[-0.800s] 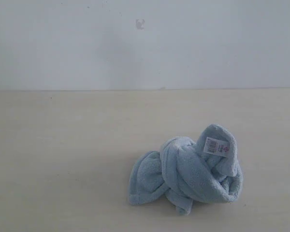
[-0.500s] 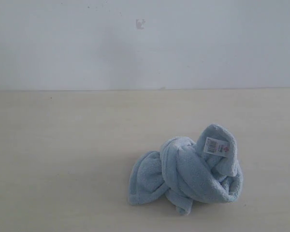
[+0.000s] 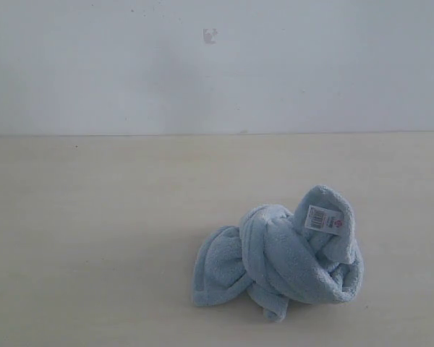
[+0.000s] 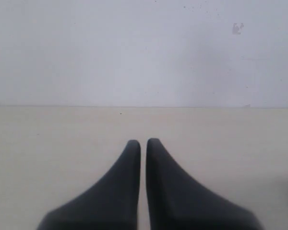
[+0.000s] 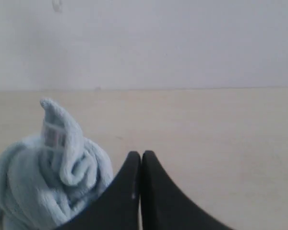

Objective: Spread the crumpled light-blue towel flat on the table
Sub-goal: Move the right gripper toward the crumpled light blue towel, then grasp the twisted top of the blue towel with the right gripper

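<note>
The light-blue towel [image 3: 278, 256] lies crumpled in a knotted heap on the pale beige table [image 3: 94, 217], right of centre near the front. Its white barcode tag [image 3: 323, 219] with a red mark shows on the raised fold at the top right. Neither gripper appears in the exterior view. In the left wrist view my left gripper [image 4: 143, 142] is shut with nothing in it, over bare table [image 4: 48, 143]; a bit of the towel shows at the right edge. In the right wrist view my right gripper [image 5: 141, 154] is shut and empty, with the towel [image 5: 43, 177] close beside its dark fingers [image 5: 120, 191].
A plain pale wall [image 3: 217, 65] rises behind the table's far edge, with a small mark [image 3: 210, 35] on it. Bare tabletop stretches to the left of the towel and behind it.
</note>
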Robot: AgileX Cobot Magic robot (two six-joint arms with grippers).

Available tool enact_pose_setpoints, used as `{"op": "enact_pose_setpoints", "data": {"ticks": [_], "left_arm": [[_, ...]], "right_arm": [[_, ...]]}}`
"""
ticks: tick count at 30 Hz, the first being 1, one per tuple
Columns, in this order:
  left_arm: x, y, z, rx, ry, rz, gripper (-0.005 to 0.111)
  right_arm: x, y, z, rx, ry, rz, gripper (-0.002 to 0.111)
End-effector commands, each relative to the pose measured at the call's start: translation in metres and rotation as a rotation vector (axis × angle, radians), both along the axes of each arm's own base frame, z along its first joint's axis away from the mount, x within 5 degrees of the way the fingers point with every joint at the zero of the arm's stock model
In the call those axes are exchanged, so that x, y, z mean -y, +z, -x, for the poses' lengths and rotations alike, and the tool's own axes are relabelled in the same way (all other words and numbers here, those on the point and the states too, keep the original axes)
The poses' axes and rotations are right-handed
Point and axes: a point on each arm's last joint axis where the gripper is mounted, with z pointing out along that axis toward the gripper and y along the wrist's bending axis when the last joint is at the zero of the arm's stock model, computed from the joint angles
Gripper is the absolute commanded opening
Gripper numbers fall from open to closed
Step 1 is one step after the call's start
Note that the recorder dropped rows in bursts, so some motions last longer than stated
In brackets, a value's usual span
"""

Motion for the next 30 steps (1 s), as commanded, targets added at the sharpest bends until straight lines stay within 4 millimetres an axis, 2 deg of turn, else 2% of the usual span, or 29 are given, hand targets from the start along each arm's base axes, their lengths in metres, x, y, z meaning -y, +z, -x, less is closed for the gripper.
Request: {"op": "enact_pose_setpoints", "data": {"ticks": [1,4,7,8,9,12,16,21,23,25,26,28,29,30], "left_arm": [[0.0,0.0,0.0,0.012,0.003,0.0,0.004],[0.0,0.0,0.0,0.012,0.003,0.0,0.004],[0.0,0.0,0.0,0.012,0.003,0.0,0.004],[0.0,0.0,0.0,0.012,0.003,0.0,0.004],[0.0,0.0,0.0,0.012,0.003,0.0,0.004],[0.0,0.0,0.0,0.012,0.003,0.0,0.004],[0.0,0.0,0.0,0.012,0.003,0.0,0.004],[0.0,0.0,0.0,0.012,0.003,0.0,0.004],[0.0,0.0,0.0,0.012,0.003,0.0,0.004],[0.0,0.0,0.0,0.012,0.003,0.0,0.004],[0.0,0.0,0.0,0.012,0.003,0.0,0.004],[0.0,0.0,0.0,0.012,0.003,0.0,0.004],[0.0,0.0,0.0,0.012,0.003,0.0,0.004],[0.0,0.0,0.0,0.012,0.003,0.0,0.004]], "right_arm": [[0.002,0.019,0.0,0.175,-0.02,-0.257,0.0],[0.004,0.031,0.002,0.305,-0.024,-0.385,0.0],[0.004,0.03,0.001,0.257,-0.013,-0.633,0.0],[0.003,0.026,0.001,0.215,-0.012,-0.633,0.0],[0.001,0.027,0.001,0.165,-0.006,-0.597,0.0],[-0.003,0.045,0.008,0.089,0.06,-0.42,0.0],[-0.016,0.074,0.008,-0.06,0.257,-0.222,0.0],[-0.046,0.095,-0.02,-0.321,0.511,0.134,0.002],[-0.062,0.101,-0.038,-0.389,0.571,0.211,0.013],[-0.076,0.107,-0.056,-0.428,0.606,0.278,0.031],[-0.085,0.105,-0.068,-0.467,0.611,0.316,0.048],[-0.096,0.102,-0.087,-0.523,0.609,0.341,0.069],[-0.105,0.096,-0.1,-0.57,0.609,0.355,0.075],[-0.111,0.092,-0.109,-0.599,0.61,0.356,0.075]]}}
